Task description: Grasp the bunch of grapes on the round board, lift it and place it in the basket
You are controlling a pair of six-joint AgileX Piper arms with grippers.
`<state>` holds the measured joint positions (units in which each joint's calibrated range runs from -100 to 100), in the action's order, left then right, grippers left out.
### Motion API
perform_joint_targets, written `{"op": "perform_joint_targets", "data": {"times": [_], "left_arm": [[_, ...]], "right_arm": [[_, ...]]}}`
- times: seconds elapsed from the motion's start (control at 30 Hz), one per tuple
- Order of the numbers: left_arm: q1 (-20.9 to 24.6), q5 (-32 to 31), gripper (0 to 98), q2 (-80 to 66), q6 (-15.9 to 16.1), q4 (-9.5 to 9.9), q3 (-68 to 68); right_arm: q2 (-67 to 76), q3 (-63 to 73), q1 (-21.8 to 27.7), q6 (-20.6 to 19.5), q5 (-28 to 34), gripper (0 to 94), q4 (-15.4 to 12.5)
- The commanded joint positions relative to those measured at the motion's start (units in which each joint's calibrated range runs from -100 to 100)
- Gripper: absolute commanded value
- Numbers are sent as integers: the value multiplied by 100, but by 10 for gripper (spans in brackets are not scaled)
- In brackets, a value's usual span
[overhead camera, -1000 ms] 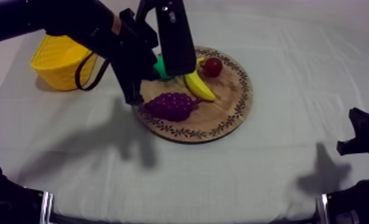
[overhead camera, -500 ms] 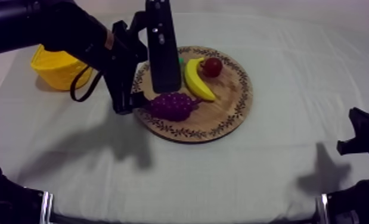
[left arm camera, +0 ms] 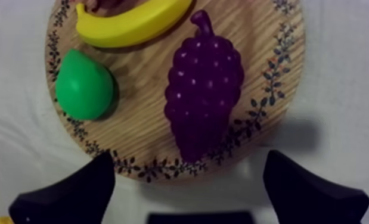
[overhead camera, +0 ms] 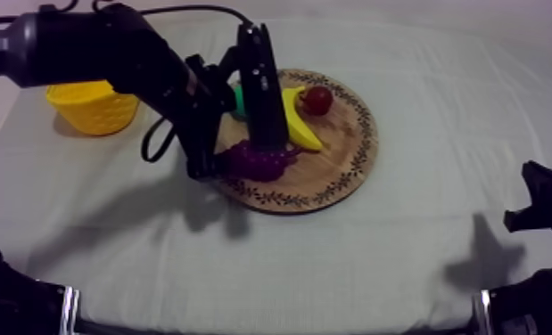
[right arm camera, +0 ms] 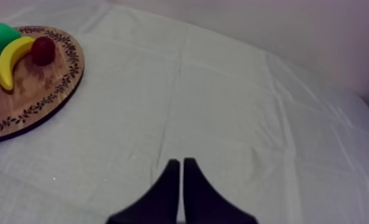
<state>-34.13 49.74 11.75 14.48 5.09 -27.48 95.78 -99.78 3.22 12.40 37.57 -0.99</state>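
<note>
One board [overhead camera: 343,153], one basket [overhead camera: 92,116] (four fruits [left arm camera: 203,95])

Left arm [overhead camera: 110,53] extended, jaws spread wide; right arm [overhead camera: 542,209] low, jaws together.

Seemingly a robot lab bench, not a home: a table [overhead camera: 422,241] under plain grey-white cloth before a bare wall [right arm camera: 270,30], a black left arm [overhead camera: 92,49] and right arm [overhead camera: 547,209] at its sides, and toy fruit [overhead camera: 317,100] laid on a board [overhead camera: 343,160] near a basket [overhead camera: 92,111].
</note>
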Motion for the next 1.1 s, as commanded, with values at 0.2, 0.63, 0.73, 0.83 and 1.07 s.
{"op": "perform_joint_targets", "data": {"times": [0.2,0.63,0.73,0.83,1.07], "left_arm": [[-76,-160,955,933,-28,-29,449],[-82,206,956,1901,-88,-67,1302],[-77,495,958,2106,-68,-109,1604],[-67,716,959,2260,-69,-150,1836],[-58,868,958,2400,-118,-185,2014]], "right_arm": [[-2,1,-1,3,1,3,-1],[-2,1,-1,3,1,3,-1],[-2,1,-1,3,1,3,-1],[-2,1,-1,3,1,3,-1],[-2,1,-1,3,1,3,-1]]}}
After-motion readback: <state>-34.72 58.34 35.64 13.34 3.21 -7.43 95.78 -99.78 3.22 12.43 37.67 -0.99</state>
